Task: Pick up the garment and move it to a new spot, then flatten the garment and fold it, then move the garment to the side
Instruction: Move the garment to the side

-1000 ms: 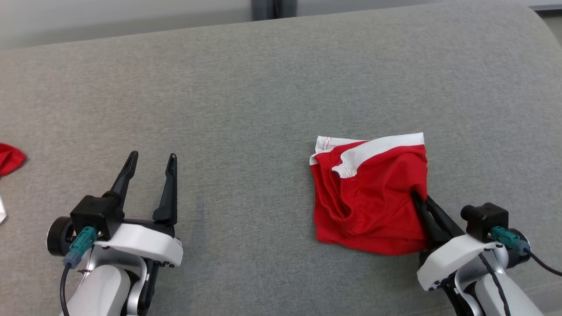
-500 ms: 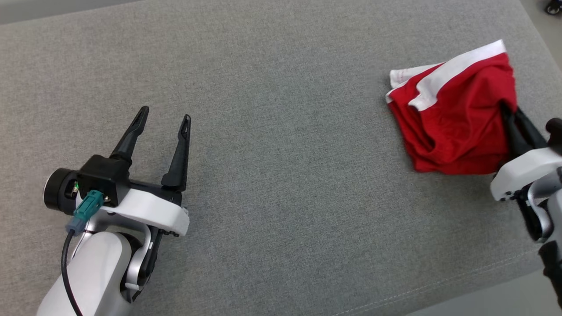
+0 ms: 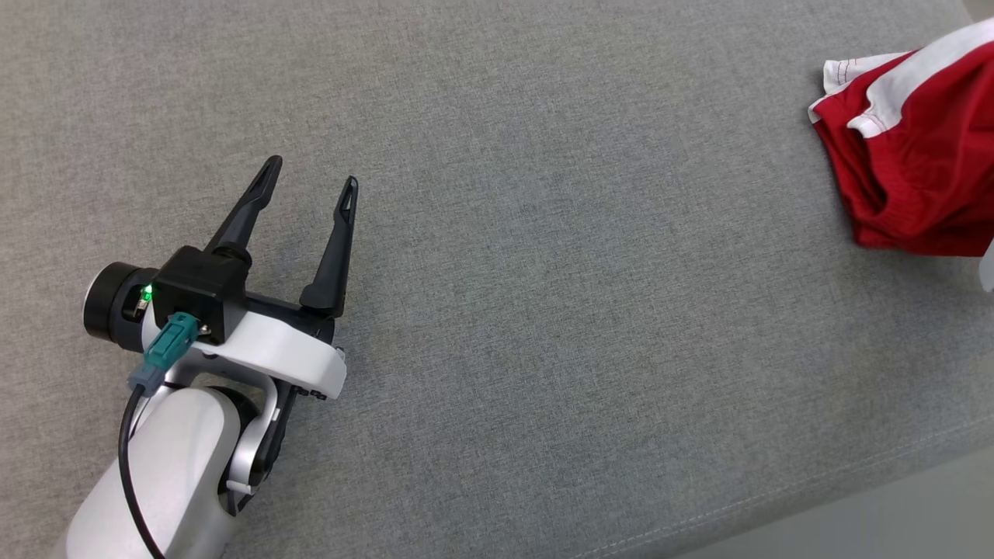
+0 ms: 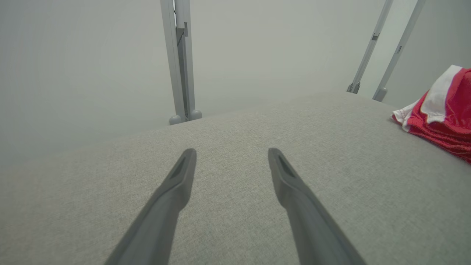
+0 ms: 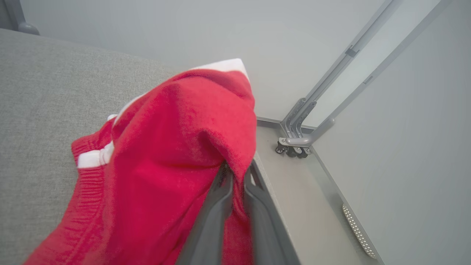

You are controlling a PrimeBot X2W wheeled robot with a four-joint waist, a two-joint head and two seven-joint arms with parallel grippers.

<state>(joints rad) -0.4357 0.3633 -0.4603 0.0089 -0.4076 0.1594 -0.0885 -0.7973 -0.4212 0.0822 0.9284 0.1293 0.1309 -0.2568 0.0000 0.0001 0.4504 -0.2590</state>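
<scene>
Garment [image 3: 920, 163] looks folded, at 2 o'clock by the cushion [image 3: 543, 272] edge; side move seems nearly done. Right gripper [image 5: 237, 184] pinches its cloth, release not yet made. Left gripper [image 3: 311, 171] spread wide, empty.

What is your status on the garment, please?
Left gripper open, free. Right gripper pinching garment, cloth draped over it. Garment folded, near right edge of cushion. No obstruction seen.

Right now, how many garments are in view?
1: the garment is at the right end of the cushion, pinched in the right gripper. More may lie off-view.
</scene>
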